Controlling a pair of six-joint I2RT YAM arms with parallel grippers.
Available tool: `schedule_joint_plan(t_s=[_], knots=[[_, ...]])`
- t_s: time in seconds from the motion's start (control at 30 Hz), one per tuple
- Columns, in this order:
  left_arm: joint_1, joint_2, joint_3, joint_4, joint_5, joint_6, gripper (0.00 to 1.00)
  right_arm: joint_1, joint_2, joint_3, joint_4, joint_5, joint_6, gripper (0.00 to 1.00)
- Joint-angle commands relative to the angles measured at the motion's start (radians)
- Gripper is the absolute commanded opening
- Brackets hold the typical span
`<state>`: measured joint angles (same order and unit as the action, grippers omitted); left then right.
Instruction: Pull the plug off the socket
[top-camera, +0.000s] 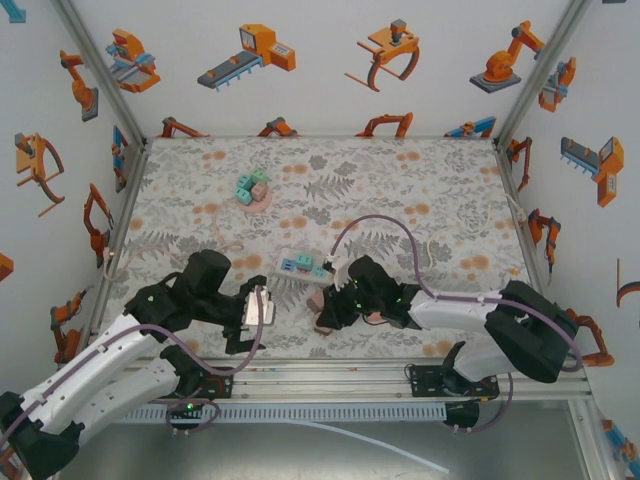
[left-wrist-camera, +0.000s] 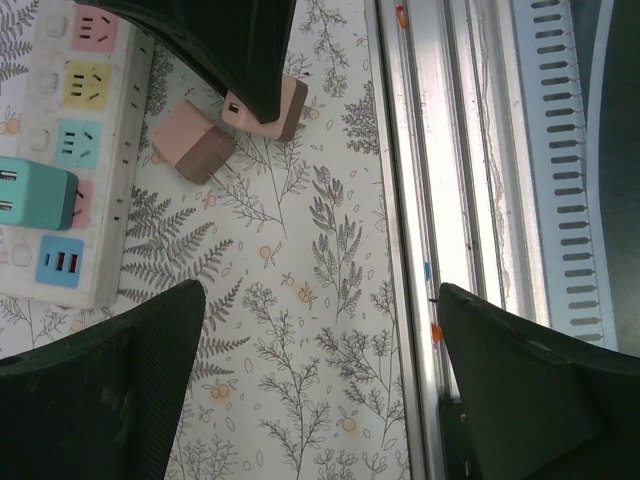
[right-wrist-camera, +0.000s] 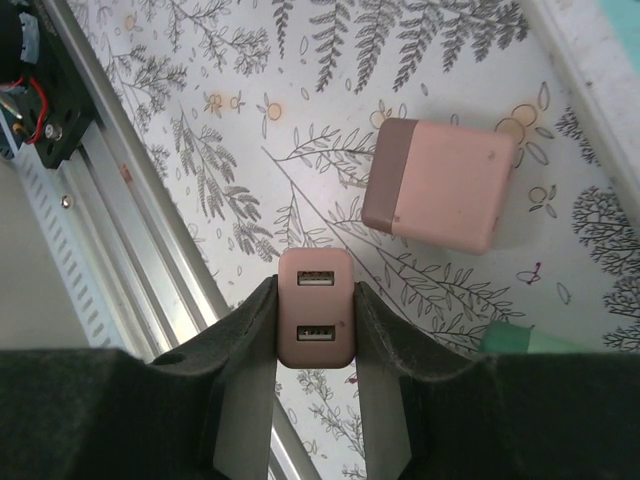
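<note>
My right jaws are clamped on a pink plug (right-wrist-camera: 315, 322), USB ports facing me, apart from the socket (right-wrist-camera: 590, 60), which lies ahead to their left. A second pink plug (right-wrist-camera: 440, 185) lies on the worktop (right-wrist-camera: 300, 130) just ahead of them. My left jaws gape wide, empty; the socket, a teal plug (left-wrist-camera: 35, 193) seated in it, sits ahead to their right.

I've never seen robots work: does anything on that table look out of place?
A pink plug lies loose on the table near the power strip; the right gripper holds a second pink plug. A teal plug sits in the strip. Nothing looks damaged.
</note>
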<state>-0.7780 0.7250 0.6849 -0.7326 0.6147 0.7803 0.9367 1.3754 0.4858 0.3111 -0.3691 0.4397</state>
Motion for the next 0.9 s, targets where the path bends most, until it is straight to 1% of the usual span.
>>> schedule_joint_plan(t_s=[0.0, 0.07, 0.2, 0.37, 0.5, 0.57, 0.67, 0.7, 0.77, 0.87], knots=[[-0.007, 0.004, -0.013, 0.012, -0.005, 0.015, 0.91, 0.004, -0.024, -0.004, -0.018, 0.093, -0.047, 0.38], [-0.008, 0.007, -0.016, 0.024, -0.009, 0.009, 0.91, 0.003, -0.037, -0.003, -0.031, 0.090, -0.056, 0.42], [-0.012, 0.014, -0.017, 0.045, -0.018, -0.006, 0.91, 0.003, -0.061, -0.005, -0.047, 0.096, -0.058, 0.44], [-0.019, 0.006, -0.031, 0.076, -0.050, -0.018, 0.91, 0.003, -0.131, -0.008, -0.056, 0.129, -0.068, 0.46], [-0.023, -0.023, -0.049, 0.121, -0.060, -0.040, 0.91, 0.004, -0.225, 0.012, -0.103, 0.173, -0.116, 0.46], [-0.023, -0.040, -0.064, 0.166, -0.071, -0.076, 0.93, 0.004, -0.280, 0.030, -0.121, 0.204, -0.170, 0.47], [-0.025, -0.069, -0.101, 0.286, -0.113, -0.174, 1.00, 0.003, -0.362, 0.047, -0.110, 0.265, -0.289, 0.48], [-0.024, -0.084, -0.118, 0.343, -0.130, -0.216, 0.97, 0.003, -0.385, 0.047, -0.092, 0.283, -0.341, 0.48], [-0.024, -0.110, -0.150, 0.435, -0.149, -0.276, 0.97, 0.003, -0.421, 0.041, -0.042, 0.300, -0.449, 0.49], [-0.025, -0.135, -0.188, 0.547, -0.192, -0.375, 0.97, 0.004, -0.437, 0.033, 0.027, 0.251, -0.641, 0.53]])
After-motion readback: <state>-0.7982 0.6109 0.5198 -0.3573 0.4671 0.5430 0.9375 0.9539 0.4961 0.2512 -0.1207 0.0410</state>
